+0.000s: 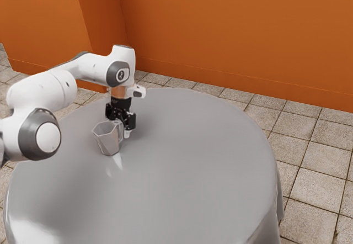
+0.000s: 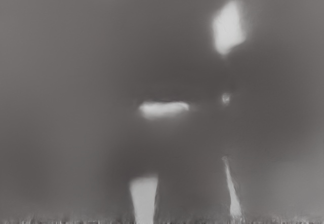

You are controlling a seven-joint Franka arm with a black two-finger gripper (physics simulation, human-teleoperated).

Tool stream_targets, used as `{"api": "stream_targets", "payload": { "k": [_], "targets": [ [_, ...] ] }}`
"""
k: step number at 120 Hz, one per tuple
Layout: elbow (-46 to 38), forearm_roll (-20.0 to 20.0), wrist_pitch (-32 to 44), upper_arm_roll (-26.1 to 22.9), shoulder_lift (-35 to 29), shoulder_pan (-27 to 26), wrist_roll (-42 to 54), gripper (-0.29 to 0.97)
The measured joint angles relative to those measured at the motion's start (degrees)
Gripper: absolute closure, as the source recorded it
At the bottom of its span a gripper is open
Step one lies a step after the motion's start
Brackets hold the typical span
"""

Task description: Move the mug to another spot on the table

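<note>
Grey table (image 1: 209, 200) nearest us bears the mug (image 1: 108, 139) on its left side, likely stiff, light and slick, best pinched across the far rim where our gripper (image 1: 123, 128) hangs, though we cannot tell if the jaws grip.

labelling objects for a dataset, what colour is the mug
The mug is grey, close to the grey of the table; it shows best in the exterior view.

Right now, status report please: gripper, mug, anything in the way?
Gripper low at the mug's far rim. Mug upright on the gray table. Nothing seen in the way.
</note>
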Motion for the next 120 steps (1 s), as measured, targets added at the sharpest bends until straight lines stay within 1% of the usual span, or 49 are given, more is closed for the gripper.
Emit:
{"api": "stream_targets", "payload": {
  "k": [24,61,92,120],
  "targets": [
    [1.52,1.09,-1.90,-0.11,1.07,-0.17,-0.65,0.08],
    [1.61,1.36,-3.75,-1.15,1.19,-0.36,-2.03,0.13],
    [1.65,1.38,-5.63,-2.08,1.18,-0.36,-3.18,0.23],
    [1.66,1.50,-6.94,-2.11,1.10,-0.36,-3.85,0.36]
  ]
}}
